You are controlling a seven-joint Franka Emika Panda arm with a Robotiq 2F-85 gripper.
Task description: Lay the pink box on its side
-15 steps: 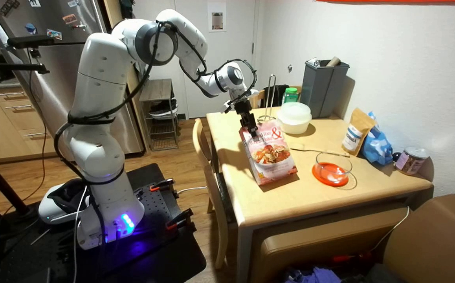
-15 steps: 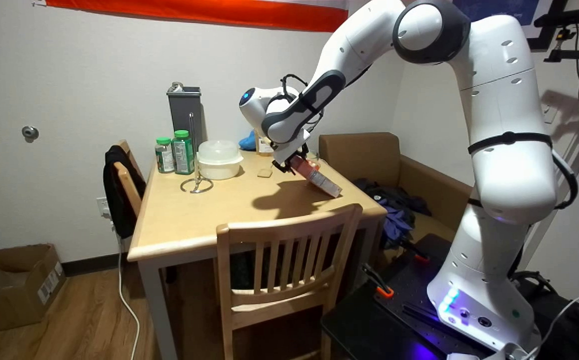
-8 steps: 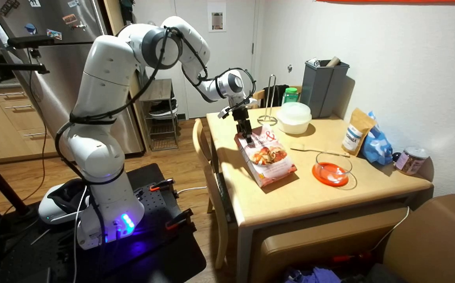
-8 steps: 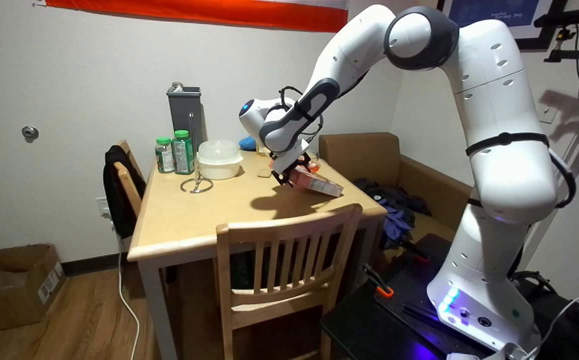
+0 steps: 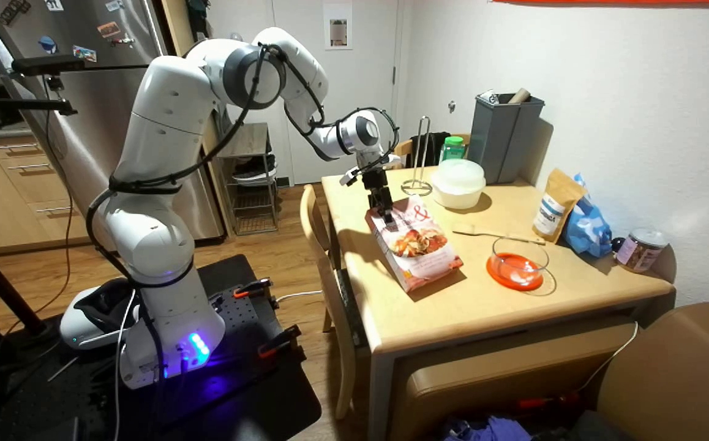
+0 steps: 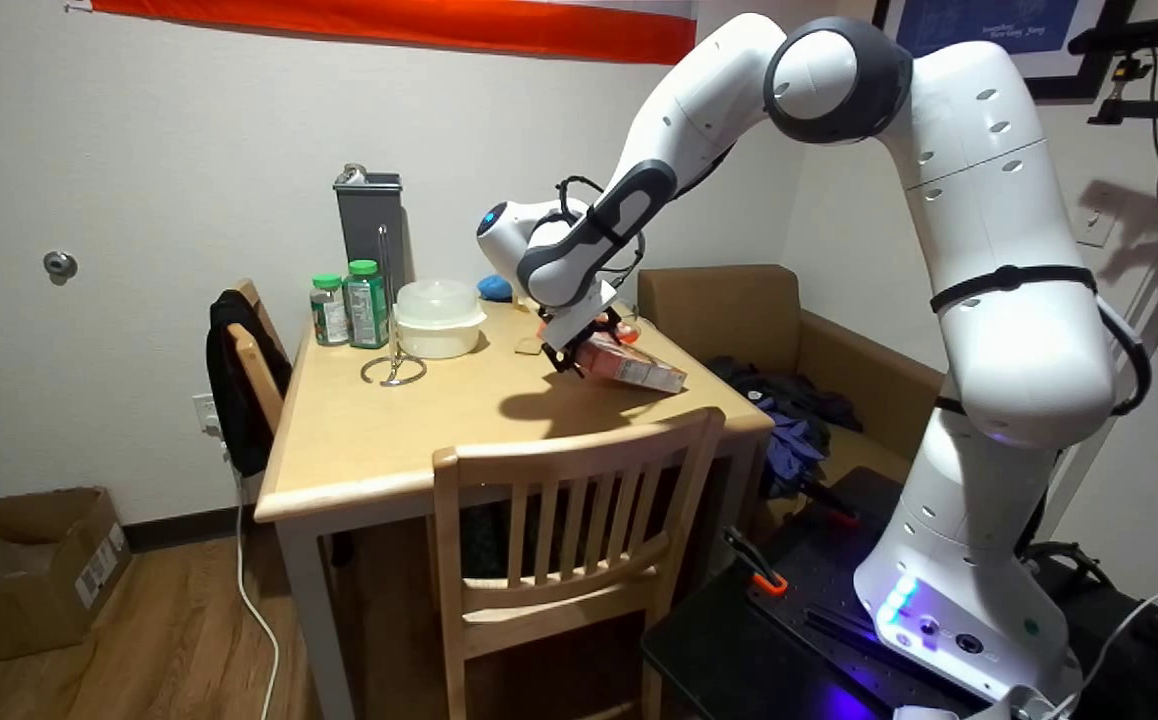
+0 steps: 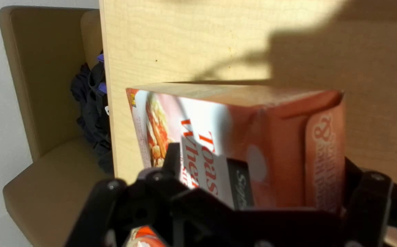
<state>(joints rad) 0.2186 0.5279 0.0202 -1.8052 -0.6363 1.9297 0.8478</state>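
The pink box (image 5: 420,245) leans low over the table, its printed food face upward. In an exterior view the pink box (image 6: 637,368) has its far end down on the tabletop and its end by the gripper raised slightly. My gripper (image 5: 385,214) is at that raised end, jaws spread wide. In the wrist view one finger (image 7: 173,156) lies over the printed face and the other finger (image 7: 352,178) is past the opposite side, with the box end between them. Whether either finger touches the cardboard I cannot tell.
On the table (image 5: 385,306) stand a lidded white bowl (image 5: 457,184), a wire holder (image 5: 417,185), a red-orange lid (image 5: 517,278) with a glass dish, a brown pouch (image 5: 553,208) and a blue-and-white bag (image 5: 587,226). A wooden chair (image 6: 579,450) backs onto the near edge.
The gripper has lowered and its jaws have spread apart. The box's raised end has dropped, so the box lies flatter. Little differs over the last half second.
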